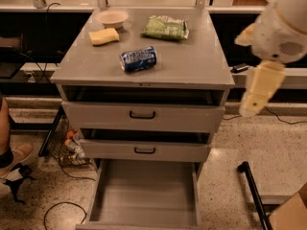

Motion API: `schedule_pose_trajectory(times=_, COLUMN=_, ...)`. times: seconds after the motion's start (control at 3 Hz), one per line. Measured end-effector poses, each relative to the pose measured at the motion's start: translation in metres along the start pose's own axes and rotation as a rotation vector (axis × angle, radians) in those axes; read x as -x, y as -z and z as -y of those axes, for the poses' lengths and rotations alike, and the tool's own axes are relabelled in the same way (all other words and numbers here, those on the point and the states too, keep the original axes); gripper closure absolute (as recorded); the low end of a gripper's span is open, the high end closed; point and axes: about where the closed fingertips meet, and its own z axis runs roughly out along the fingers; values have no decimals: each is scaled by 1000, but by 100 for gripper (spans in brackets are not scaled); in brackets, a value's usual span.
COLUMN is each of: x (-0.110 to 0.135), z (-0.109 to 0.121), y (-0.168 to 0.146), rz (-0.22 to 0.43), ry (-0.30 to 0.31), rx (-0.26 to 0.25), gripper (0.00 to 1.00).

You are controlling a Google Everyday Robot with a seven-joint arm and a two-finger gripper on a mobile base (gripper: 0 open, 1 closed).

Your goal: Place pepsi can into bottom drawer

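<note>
The pepsi can (pixel 138 59) is blue with white lettering and lies on its side near the front middle of the grey cabinet top (pixel 192 66). The bottom drawer (pixel 144 195) is pulled out wide below the two upper drawers, and its plain grey inside holds nothing. My gripper (pixel 256 87) hangs at the right of the cabinet, higher than the cabinet top, well to the right of the can and touching nothing. The white arm (pixel 283 28) rises above it at the upper right.
On the cabinet top lie a green chip bag (pixel 165 28), a yellow sponge (pixel 103 36) and a pale bowl (pixel 112 17). Both upper drawers (pixel 142 115) stand slightly open. A person's foot (pixel 12 159) and cables are at left; a black bar (pixel 252 190) and a cardboard box (pixel 290 214) at lower right.
</note>
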Motion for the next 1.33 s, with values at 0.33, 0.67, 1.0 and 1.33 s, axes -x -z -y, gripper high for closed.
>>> schedule_pose_trajectory(times=0.33, x=50, z=49, y=-45, rz=19, ry=124, rx=-56, gripper=0)
schedule_pose_trajectory(times=0.67, x=120, z=103, y=-100, rz=82, ry=220, rx=-85, gripper=0)
schedule_pose_trajectory(times=1.0, x=120, z=103, y=-100, rz=82, ry=221, rx=-85, gripper=0)
schedule_pose_trajectory(times=1.33, x=134, z=121, y=-114, rz=96, ry=288, rx=-91, gripper=0)
